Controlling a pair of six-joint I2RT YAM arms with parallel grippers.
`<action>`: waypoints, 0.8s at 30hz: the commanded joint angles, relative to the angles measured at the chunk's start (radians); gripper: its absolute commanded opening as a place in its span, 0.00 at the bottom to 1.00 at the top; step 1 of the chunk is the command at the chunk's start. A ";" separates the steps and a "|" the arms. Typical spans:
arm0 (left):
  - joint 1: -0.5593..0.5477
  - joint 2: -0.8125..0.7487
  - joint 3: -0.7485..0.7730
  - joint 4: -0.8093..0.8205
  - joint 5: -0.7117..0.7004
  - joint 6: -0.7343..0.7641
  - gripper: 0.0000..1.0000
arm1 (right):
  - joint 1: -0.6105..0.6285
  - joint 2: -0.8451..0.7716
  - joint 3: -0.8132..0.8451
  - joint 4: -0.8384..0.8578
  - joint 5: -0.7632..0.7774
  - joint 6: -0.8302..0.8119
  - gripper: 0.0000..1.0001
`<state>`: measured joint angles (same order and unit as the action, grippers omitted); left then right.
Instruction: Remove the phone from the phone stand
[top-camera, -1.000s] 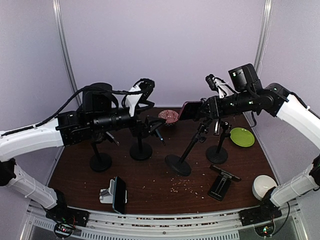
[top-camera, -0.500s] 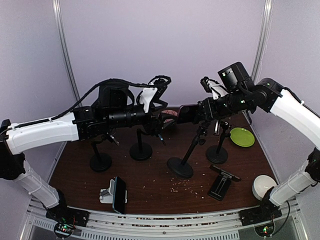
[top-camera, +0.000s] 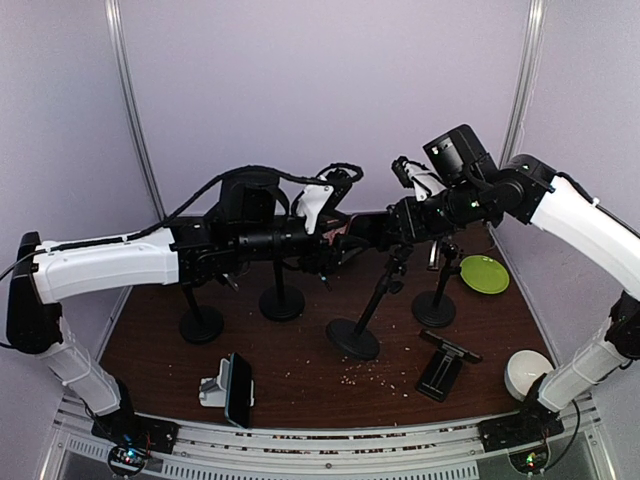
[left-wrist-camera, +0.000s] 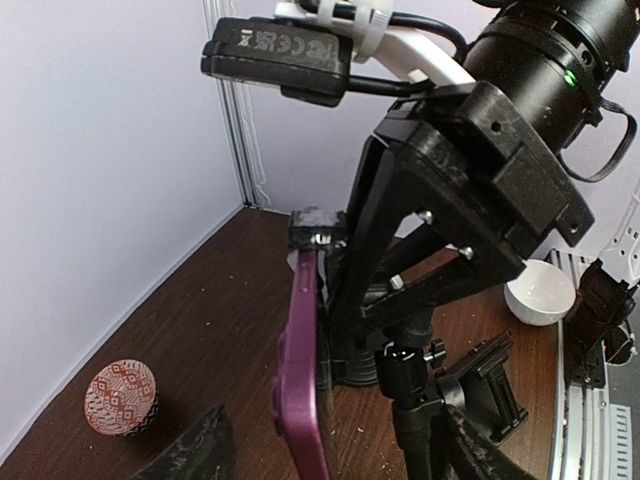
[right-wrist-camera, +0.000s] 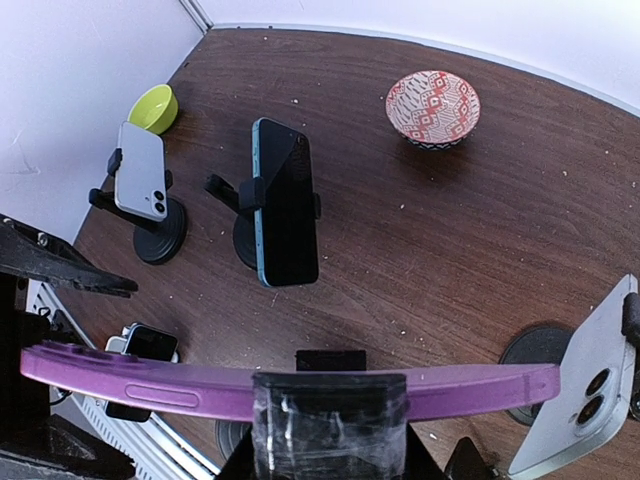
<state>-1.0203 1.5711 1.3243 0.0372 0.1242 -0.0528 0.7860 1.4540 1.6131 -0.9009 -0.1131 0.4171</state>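
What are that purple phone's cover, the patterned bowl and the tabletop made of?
Purple phone: its cover looks like soft matte silicone or plastic, no glare along the edge. Patterned bowl: smooth with a crisp red print, perhaps glazed ceramic or plastic. Tabletop: dark brown wood-grain, likely laminate or veneer.

Left hand (top-camera: 345, 243) gapes wide, facing the clamped right hand (top-camera: 383, 228).

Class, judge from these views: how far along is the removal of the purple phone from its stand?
Done: both arms are in position at the stand. In hand: the right gripper appears clamped on the head of the phone stand, bracing it, and the open left gripper straddles the purple phone. Left: close on the phone and pull it free; it sits in the stand now.
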 joint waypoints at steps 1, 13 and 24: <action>-0.003 0.019 0.043 0.068 -0.024 0.013 0.66 | 0.012 -0.007 0.061 0.113 -0.014 0.029 0.00; -0.003 0.040 0.046 0.080 -0.070 0.026 0.60 | 0.013 0.026 0.102 0.098 -0.022 0.034 0.00; -0.003 0.036 0.042 0.080 -0.108 0.020 0.34 | 0.014 0.026 0.101 0.102 -0.029 0.046 0.00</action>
<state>-1.0203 1.6047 1.3373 0.0669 0.0368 -0.0330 0.7948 1.5059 1.6524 -0.9016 -0.1158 0.4274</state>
